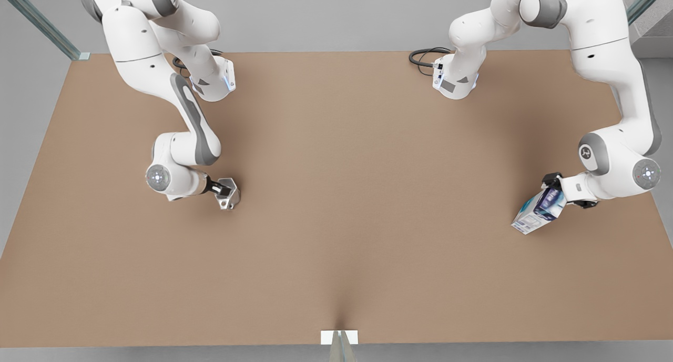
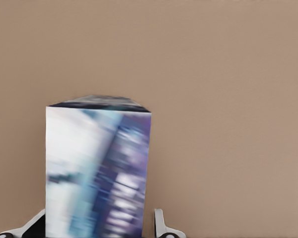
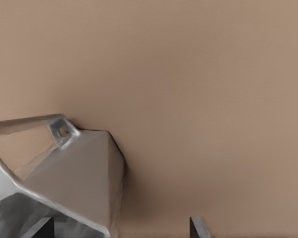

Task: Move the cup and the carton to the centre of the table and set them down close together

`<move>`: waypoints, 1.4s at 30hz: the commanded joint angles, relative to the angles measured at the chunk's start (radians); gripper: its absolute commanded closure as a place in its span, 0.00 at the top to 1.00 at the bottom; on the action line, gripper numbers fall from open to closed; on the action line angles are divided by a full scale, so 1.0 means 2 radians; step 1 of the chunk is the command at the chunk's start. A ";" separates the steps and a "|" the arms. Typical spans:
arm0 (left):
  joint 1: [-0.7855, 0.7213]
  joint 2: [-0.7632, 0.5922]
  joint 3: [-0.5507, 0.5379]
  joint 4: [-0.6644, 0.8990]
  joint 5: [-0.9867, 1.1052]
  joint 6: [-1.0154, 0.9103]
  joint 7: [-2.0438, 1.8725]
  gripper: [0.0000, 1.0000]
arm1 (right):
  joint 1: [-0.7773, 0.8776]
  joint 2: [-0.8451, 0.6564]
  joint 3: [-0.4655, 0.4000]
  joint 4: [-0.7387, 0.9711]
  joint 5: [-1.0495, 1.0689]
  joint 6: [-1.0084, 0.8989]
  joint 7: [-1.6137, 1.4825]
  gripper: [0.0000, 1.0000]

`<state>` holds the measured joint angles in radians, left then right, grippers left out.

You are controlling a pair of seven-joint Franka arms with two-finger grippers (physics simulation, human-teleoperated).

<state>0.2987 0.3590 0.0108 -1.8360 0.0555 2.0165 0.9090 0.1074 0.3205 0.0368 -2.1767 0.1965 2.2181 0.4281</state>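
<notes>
on the front view's right the left gripper (image 1: 553, 193) clamps the carton (image 1: 537, 211), tilted — carton between its jaws; at the view's left the right gripper (image 1: 220, 189) is open around the wall of the cup (image 1: 228, 193) on the table (image 1: 347, 193).

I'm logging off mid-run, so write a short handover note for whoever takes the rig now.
Left gripper: shut on the white rectangular carton with blue and teal print, tilted, at the front view's right.
Right gripper: open around the wall of the silvery-grey faceted metal cup, at the front view's left.
Done: carton grasped.
Left: grip the cup, carry both to the middle of the light-brown table, set them down close together, release.
</notes>
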 commanded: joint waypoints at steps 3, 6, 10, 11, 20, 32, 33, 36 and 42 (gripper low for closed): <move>-0.007 0.004 0.001 -0.015 -0.009 0.044 -0.007 0.99 | -0.001 0.003 0.000 0.000 0.001 -0.001 -0.005 0.40; -0.008 0.007 0.000 -0.032 -0.009 0.102 -0.004 0.99 | 0.000 0.006 0.000 0.004 0.001 -0.001 -0.007 0.21; -0.007 0.006 0.000 -0.043 -0.009 0.099 -0.004 0.71 | 0.000 0.018 0.007 0.012 0.002 0.000 -0.005 0.21; -0.007 0.006 0.000 -0.045 -0.011 0.101 -0.004 0.70 | -0.001 0.018 0.007 0.012 0.003 0.000 -0.006 0.21; -0.007 -0.008 -0.016 -0.042 -0.008 0.102 0.004 0.67 | -0.001 0.022 0.008 0.026 0.001 -0.001 0.000 0.21; -0.008 -0.019 -0.036 -0.022 -0.006 0.083 0.008 0.64 | 0.164 0.216 0.012 0.403 0.016 -0.059 0.040 0.21; -0.008 -0.018 -0.037 -0.015 -0.006 0.079 0.016 0.64 | 0.197 0.247 -0.019 0.456 0.037 -0.064 0.051 0.21; -0.011 -0.016 -0.052 0.035 -0.005 0.051 0.033 0.64 | 0.256 0.308 -0.087 0.534 0.095 -0.074 0.054 0.21; -0.011 -0.018 -0.109 0.122 0.021 0.004 0.102 0.63 | 0.279 0.363 -0.124 0.588 0.113 -0.072 0.063 0.21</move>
<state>0.2729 0.3232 -0.2106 -1.5780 0.0830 2.0260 1.1388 0.6651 1.0499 -0.2128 -0.9970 0.4275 2.0783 0.5516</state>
